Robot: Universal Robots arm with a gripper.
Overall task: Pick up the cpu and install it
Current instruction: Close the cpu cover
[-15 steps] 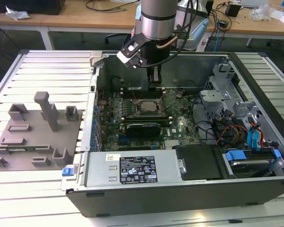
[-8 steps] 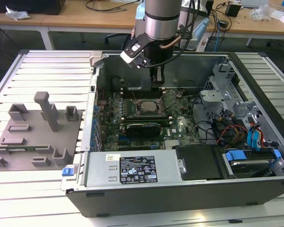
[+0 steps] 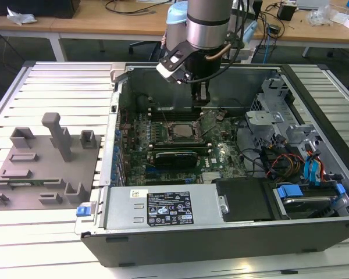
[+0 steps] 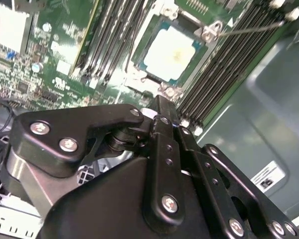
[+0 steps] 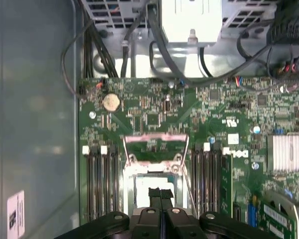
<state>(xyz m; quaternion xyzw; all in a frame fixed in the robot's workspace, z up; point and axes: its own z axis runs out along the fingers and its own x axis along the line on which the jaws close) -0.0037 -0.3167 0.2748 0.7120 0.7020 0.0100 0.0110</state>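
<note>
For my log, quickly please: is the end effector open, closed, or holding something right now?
End effector: closed, holding nothing; the cpu lies apart from it, not held.

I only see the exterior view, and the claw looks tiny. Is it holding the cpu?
Observer: No. In the first wrist view the claw is shut, fingertips together, nothing between them.
Operator: Then where's the cpu?
Observer: In the second wrist view the cpu lies flat in the socket, silvery top up.
Operator: Is the bracket closed over it?
Observer: No. In the first wrist view the bracket is swung back, off the cpu.
</note>
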